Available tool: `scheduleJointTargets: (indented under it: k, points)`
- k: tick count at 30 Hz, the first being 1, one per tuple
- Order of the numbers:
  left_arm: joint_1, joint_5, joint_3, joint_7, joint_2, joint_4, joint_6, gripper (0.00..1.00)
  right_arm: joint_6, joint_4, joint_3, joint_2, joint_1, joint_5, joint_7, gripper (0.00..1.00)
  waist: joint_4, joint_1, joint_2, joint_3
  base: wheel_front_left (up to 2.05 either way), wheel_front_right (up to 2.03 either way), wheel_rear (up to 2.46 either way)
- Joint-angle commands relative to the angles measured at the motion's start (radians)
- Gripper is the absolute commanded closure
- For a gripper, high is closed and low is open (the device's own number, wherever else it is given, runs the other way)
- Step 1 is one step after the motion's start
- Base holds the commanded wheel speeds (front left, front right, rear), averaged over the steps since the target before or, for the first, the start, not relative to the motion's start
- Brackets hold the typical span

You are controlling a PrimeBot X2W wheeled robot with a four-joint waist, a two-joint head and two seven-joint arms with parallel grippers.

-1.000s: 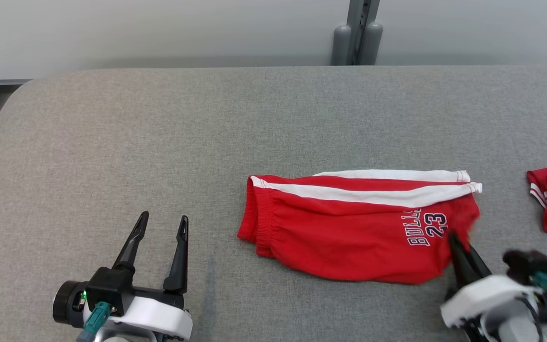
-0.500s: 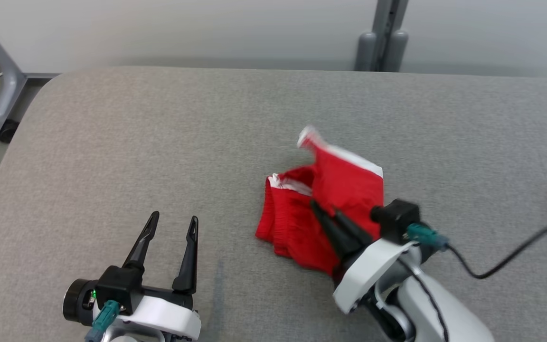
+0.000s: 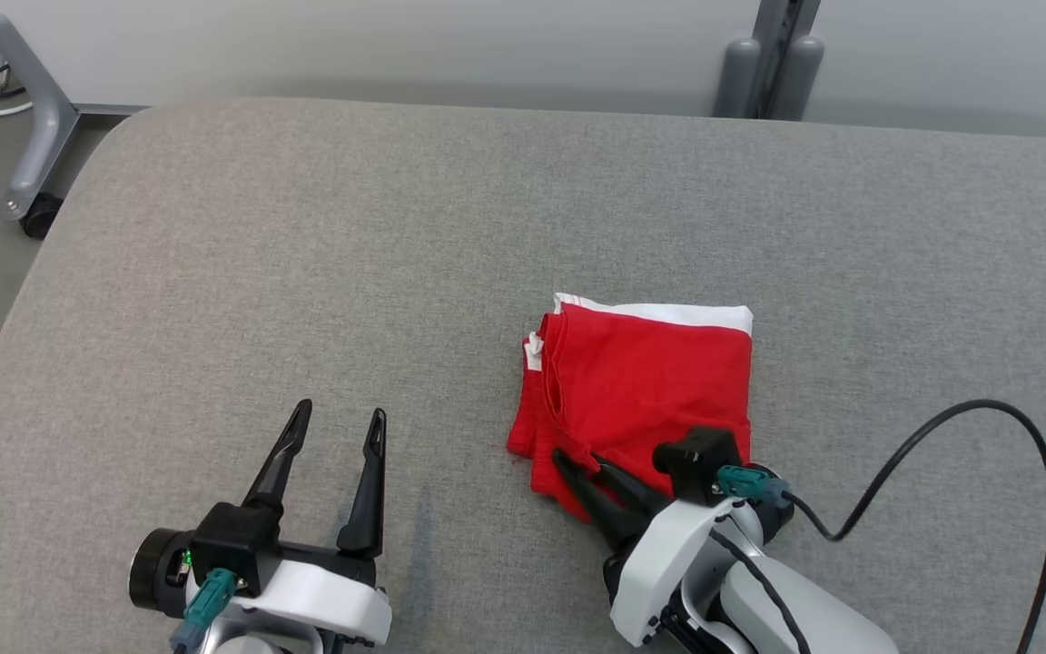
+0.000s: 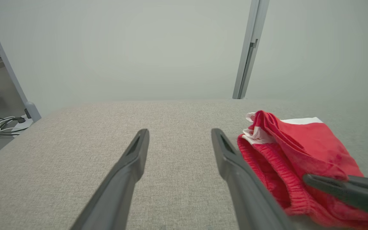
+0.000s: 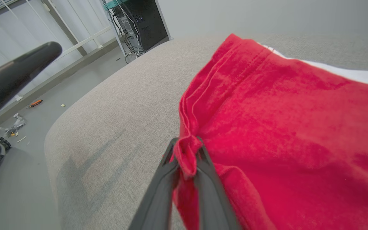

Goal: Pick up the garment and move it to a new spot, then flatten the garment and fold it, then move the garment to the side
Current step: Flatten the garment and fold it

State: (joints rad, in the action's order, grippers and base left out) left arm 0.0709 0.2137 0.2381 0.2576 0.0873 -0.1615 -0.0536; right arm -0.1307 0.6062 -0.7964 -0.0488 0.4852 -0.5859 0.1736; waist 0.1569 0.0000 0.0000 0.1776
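Overhead, we see our left hand resting at lower left, fingers spread, empty. Our right hand angles up-left, pinching the lower-left edge of the folded red garment lying mid-frame on the counter. From our left wrist, the garment sits right of the parted fingers. From our right wrist, the fingers clamp a red fold.

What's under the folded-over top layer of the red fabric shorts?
A lower layer of the red fabric shorts: its gathered waistband sticks out at the left edge, resting on the grey cloth-covered table. The rest underneath is hidden by the top layer.
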Motion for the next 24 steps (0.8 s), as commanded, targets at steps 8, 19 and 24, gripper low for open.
scheduleJointTargets:
  k: [8,19,24]
  points:
    - [0.001,0.008,-0.007,0.007,0.009,-0.007,-0.006,0.00,0.000,-0.045,-0.029,-0.005,0.003,0.049,0.068,0.00,-0.033,0.0000,0.0000,-0.029,0.00,0.00,0.00]
    - [-0.042,0.010,-0.021,0.006,0.032,0.006,-0.028,0.00,0.000,-0.247,0.320,-0.054,-0.186,0.171,0.091,0.00,-0.094,0.0000,0.0000,-0.085,0.00,0.00,0.00]
    - [-0.064,0.016,-0.044,-0.003,0.053,0.021,-0.045,0.00,0.000,-0.330,0.536,-0.064,-0.291,0.243,0.087,0.00,-0.116,0.0000,0.0000,-0.107,0.00,0.00,0.00]
